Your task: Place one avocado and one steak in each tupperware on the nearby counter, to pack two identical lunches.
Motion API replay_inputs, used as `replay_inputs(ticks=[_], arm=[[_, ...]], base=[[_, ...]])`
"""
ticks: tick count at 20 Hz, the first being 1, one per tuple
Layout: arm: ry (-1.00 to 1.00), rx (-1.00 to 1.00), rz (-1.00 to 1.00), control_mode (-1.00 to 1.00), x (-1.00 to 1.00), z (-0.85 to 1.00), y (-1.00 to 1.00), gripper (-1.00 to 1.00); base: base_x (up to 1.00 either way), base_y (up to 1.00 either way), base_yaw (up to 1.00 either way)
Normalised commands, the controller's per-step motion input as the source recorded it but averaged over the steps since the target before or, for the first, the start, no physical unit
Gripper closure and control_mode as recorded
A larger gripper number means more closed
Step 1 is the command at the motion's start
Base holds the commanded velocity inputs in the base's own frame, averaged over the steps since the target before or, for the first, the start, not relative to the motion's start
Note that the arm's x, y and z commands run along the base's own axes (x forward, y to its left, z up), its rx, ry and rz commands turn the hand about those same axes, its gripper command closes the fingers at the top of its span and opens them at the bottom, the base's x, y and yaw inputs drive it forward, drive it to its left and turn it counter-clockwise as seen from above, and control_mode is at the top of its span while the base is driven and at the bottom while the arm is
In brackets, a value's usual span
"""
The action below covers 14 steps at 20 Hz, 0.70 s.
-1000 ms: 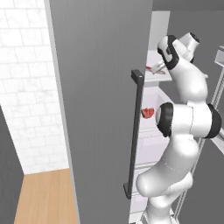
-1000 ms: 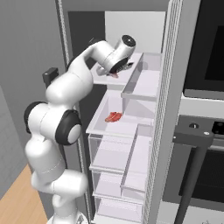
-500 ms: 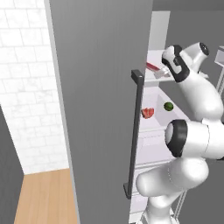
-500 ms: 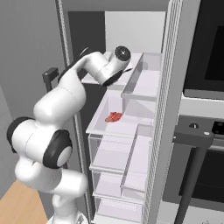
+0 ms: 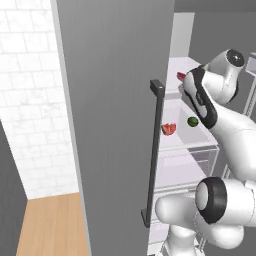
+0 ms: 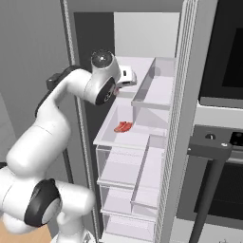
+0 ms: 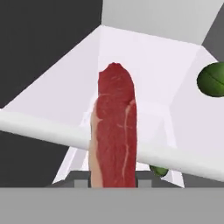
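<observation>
My gripper (image 7: 113, 180) is shut on a steak (image 7: 114, 127), a red slab with pale streaks that stands on end between the fingers. From the left base view the held steak (image 5: 181, 76) shows beside the hand at the upper fridge shelf. A second steak (image 5: 169, 129) (image 6: 123, 127) lies on the shelf below, next to a green avocado (image 5: 193, 121). Another avocado (image 7: 213, 78) shows at the right of the hand view. The tupperware and the counter are out of view.
The open fridge door (image 5: 115, 115) with its dark handle (image 5: 155, 155) stands left of the arm. White shelves and clear drawers (image 6: 126, 171) fill the fridge. An oven (image 6: 223, 156) behind the dark handle of the other fridge door sits to the right. A white tiled wall (image 5: 30, 100) is at the far left.
The arm has folded differently, with its elbow swung round and the hand shifted a little at the upper shelf. The steak has stayed in the grip.
</observation>
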Motion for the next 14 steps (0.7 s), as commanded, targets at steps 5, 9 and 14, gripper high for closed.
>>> replay_inputs(ticks=[5,9,14], arm=[[0.00,0.07,-0.28,-1.00,-1.00,0.02,0.06,1.00],[-0.01,0.04,-0.21,-1.00,-1.00,0.01,0.25,1.00],[-0.04,0.02,-0.08,-1.00,-1.00,0.00,0.53,1.00]], base=[[0.00,0.00,0.00],[0.00,0.00,0.00],[0.00,0.00,0.00]])
